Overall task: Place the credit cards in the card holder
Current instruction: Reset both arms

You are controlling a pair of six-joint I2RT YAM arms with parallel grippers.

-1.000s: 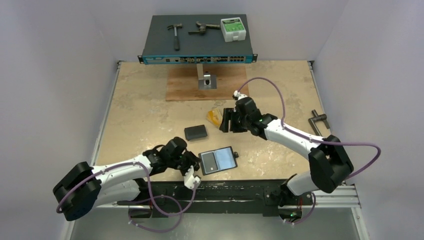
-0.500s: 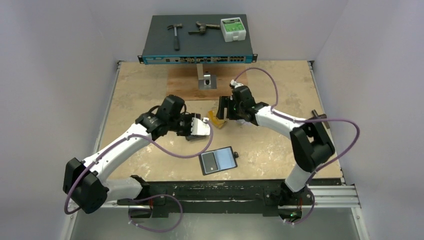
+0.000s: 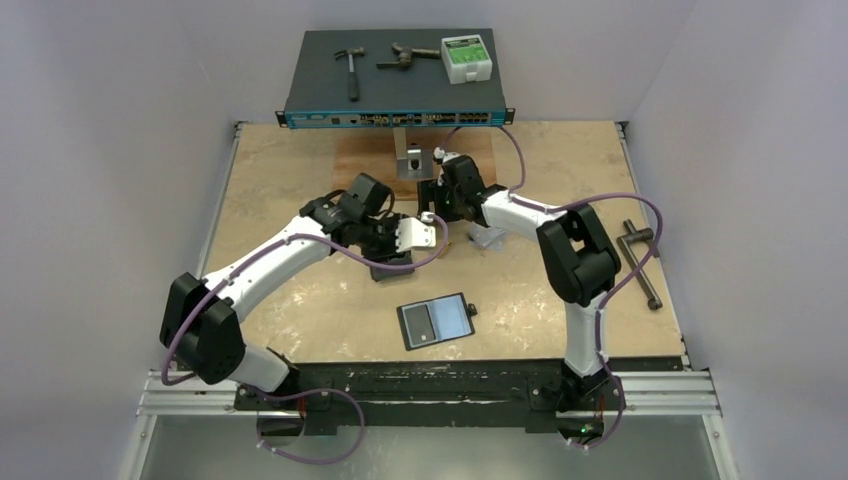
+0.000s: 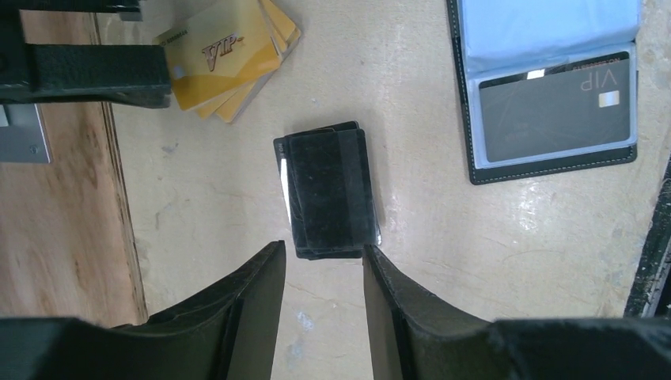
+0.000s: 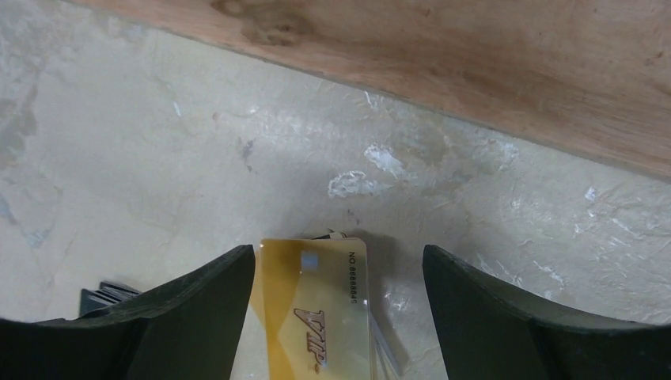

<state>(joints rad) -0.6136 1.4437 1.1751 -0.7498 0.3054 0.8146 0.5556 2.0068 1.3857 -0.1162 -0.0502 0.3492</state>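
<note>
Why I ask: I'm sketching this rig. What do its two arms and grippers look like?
The left arm and right arm match: white shells between bulky black joints, each trailed by a loose purple cable. The left gripper and right gripper each have two thick matte black fingers tapering toward the tips.

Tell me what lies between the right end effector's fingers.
The top gold credit card, lying flat on the table; the right wrist view shows it.

The table (image 3: 270,185) bears a wooden board (image 3: 362,172), gold cards (image 4: 225,55), black cards (image 4: 328,190), open card holder (image 3: 437,321).
</note>
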